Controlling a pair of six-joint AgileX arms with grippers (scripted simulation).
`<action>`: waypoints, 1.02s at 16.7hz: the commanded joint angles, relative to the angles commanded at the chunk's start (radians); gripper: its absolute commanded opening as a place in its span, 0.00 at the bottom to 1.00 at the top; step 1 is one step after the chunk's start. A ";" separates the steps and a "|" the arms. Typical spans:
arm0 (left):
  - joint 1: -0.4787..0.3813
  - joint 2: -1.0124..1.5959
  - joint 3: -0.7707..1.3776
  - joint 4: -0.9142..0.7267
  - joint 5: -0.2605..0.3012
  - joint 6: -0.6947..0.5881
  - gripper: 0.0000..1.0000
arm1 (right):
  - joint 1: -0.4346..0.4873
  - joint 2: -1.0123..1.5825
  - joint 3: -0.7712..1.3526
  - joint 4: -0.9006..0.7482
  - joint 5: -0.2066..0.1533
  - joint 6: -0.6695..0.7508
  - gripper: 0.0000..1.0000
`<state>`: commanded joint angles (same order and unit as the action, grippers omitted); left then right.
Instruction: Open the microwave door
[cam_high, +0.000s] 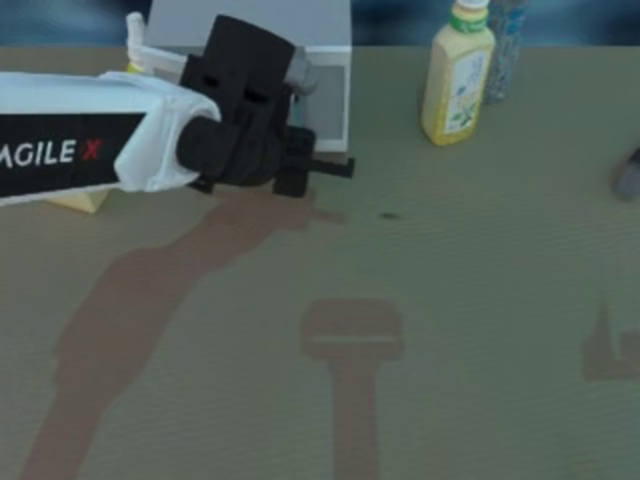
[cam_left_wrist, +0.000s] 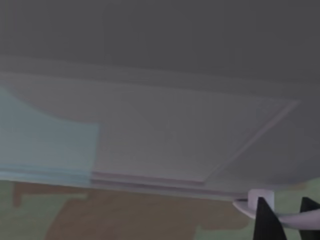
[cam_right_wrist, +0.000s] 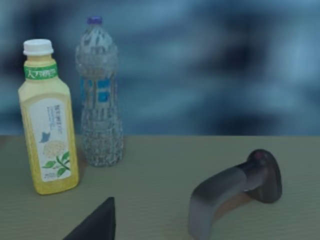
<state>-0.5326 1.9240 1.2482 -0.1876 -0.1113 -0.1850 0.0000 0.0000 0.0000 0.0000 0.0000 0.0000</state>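
**Left arm at the microwave front, right arm off to the side**

Nearest the lens, the left arm (cam_high: 60, 150) reaches across the worktop's (cam_high: 450, 320) left. Its left pincer (cam_left_wrist: 286, 222) is right at the pale handle (cam_left_wrist: 252, 199) of the microwave door (cam_left_wrist: 175, 140); whether it grips the bar, I cannot tell. The microwave (cam_high: 250, 20) stands at the far left-centre edge. The door looks stiff, light and hinged, so it should swing in an arc. The slim, smooth handle is the place to hold, though it may slip. Further right stand a yellow bottle (cam_high: 458, 75) and a clear bottle (cam_high: 505, 40), then a dark curved object (cam_high: 628, 175). The right pincer (cam_right_wrist: 95, 225) is parked by it, state untellable. The worktop is a flat olive surface and the backdrop a blurred blue.
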 joint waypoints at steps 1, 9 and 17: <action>0.002 -0.001 -0.003 0.000 0.002 0.003 0.00 | 0.000 0.000 0.000 0.000 0.000 0.000 1.00; 0.024 -0.030 -0.044 0.017 0.033 0.055 0.00 | 0.000 0.000 0.000 0.000 0.000 0.000 1.00; 0.024 -0.030 -0.044 0.017 0.033 0.055 0.00 | 0.000 0.000 0.000 0.000 0.000 0.000 1.00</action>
<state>-0.5090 1.8937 1.2046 -0.1709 -0.0782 -0.1304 0.0000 0.0000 0.0000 0.0000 0.0000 0.0000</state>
